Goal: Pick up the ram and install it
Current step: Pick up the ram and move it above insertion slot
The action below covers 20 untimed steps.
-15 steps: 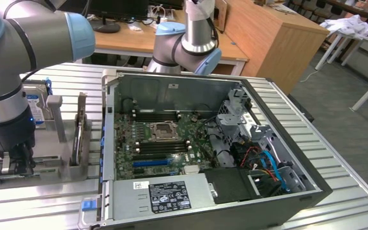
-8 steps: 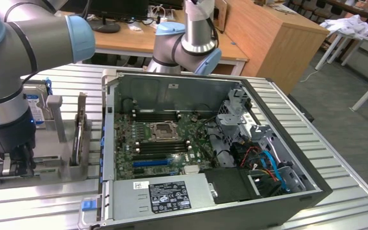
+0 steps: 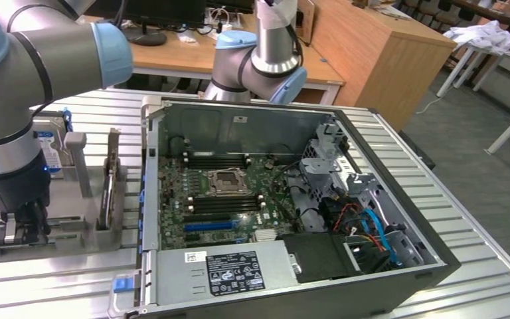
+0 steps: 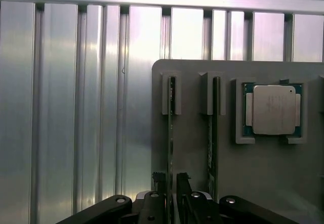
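Observation:
Two green ram sticks stand on edge in slots of a grey holder plate [image 4: 192,148]. My gripper [image 4: 171,183] is down over the nearer ram [image 4: 170,128], one fingertip on each side of its thin edge. A narrow gap shows beside the stick, and the jaws are part shut around it. The second ram [image 4: 213,133] stands in the neighbouring slot. In the exterior view my gripper [image 3: 23,232] is low at the holder [image 3: 82,229] on that view's left, beside the open computer case [image 3: 153,199]. Inside the case lie the motherboard's black memory slots [image 3: 224,161].
A processor chip [image 4: 273,110] lies in a pocket of the holder next to the ram sticks. A blue-labelled hard drive [image 3: 51,156] stands behind my arm. The ribbed metal table [image 4: 76,107] runs around the holder. Cables and a drive cage crowd the case toward the exterior view's right.

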Each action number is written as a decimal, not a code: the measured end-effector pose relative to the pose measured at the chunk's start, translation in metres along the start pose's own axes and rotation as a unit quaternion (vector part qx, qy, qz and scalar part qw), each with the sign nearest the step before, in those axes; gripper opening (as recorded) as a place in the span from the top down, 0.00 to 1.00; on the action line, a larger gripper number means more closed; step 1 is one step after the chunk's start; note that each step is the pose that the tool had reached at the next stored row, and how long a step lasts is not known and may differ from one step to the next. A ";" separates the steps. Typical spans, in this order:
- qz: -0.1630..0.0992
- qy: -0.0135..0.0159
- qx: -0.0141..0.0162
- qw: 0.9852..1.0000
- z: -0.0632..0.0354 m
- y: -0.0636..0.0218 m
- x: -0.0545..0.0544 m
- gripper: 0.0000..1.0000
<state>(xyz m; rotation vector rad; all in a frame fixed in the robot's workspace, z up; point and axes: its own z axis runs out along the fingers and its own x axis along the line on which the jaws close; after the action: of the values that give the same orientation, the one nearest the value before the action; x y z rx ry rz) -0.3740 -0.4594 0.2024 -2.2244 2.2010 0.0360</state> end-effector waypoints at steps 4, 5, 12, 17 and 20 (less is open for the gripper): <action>0.000 0.000 0.000 1.000 -0.0001 -0.0010 0.000 0.77; 0.000 0.000 0.000 1.000 0.0000 -0.0014 0.000 0.77; 0.000 0.000 0.000 1.000 0.0001 -0.0017 0.000 0.77; 0.000 0.000 0.000 1.000 0.0005 -0.0016 0.000 0.77; 0.000 0.000 0.000 1.000 0.0009 -0.0017 0.000 0.77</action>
<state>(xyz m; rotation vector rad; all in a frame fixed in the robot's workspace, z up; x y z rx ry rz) -0.3724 -0.4595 0.2015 -2.2243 2.2005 0.0368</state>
